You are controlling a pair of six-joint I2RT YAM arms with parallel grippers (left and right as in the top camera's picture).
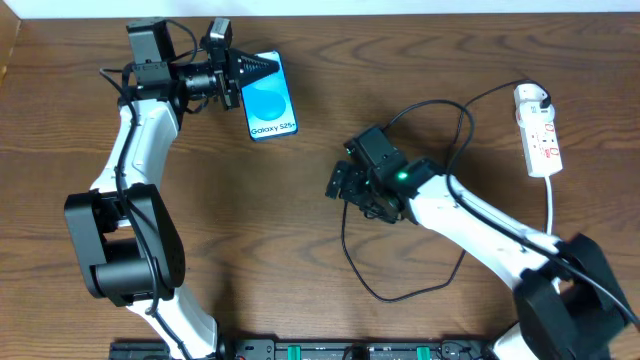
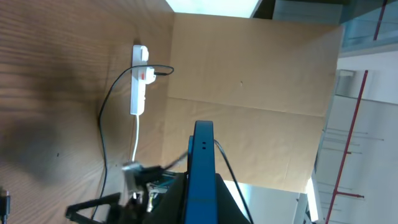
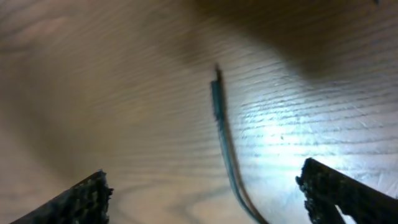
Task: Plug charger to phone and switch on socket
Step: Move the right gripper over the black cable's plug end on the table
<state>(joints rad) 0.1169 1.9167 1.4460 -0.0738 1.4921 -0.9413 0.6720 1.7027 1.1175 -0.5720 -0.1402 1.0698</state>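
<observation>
The slim rectangular phone [image 1: 268, 98] with a glossy bright blue screen is held face up toward the far left of the bench, pale blue round shapes above white lettering that reads "Galaxy S25+". The left gripper [image 1: 248, 74] has its black jaws clamped on the phone's upper left edge. In the left wrist view the phone shows edge-on as a thin blue slab. It is lifted clear of the wood.

The long thin black cable [image 1: 345, 240] runs in loose loops across the middle of the bench. One end meets the top of the narrow white plastic power strip [image 1: 538, 128] at the far right. The strip carries small red marks, too small to read, and a thicker white cord [image 1: 550, 200] leaves its near end.

The right gripper [image 1: 340, 185] hangs near the centre, well apart from both phone and strip. Its rough dark jaws stand wide apart, and the cable's free end [image 3: 217, 102] lies blurred on the wood between them, touched by neither.

The bench [image 1: 250, 250] is dark brown wood with a fine straight grain, glare brightening it under the right wrist. A plain brown cardboard panel [image 2: 249, 93] stands along one edge, and beyond it are pale walls and a red pipe [image 2: 354, 124].
</observation>
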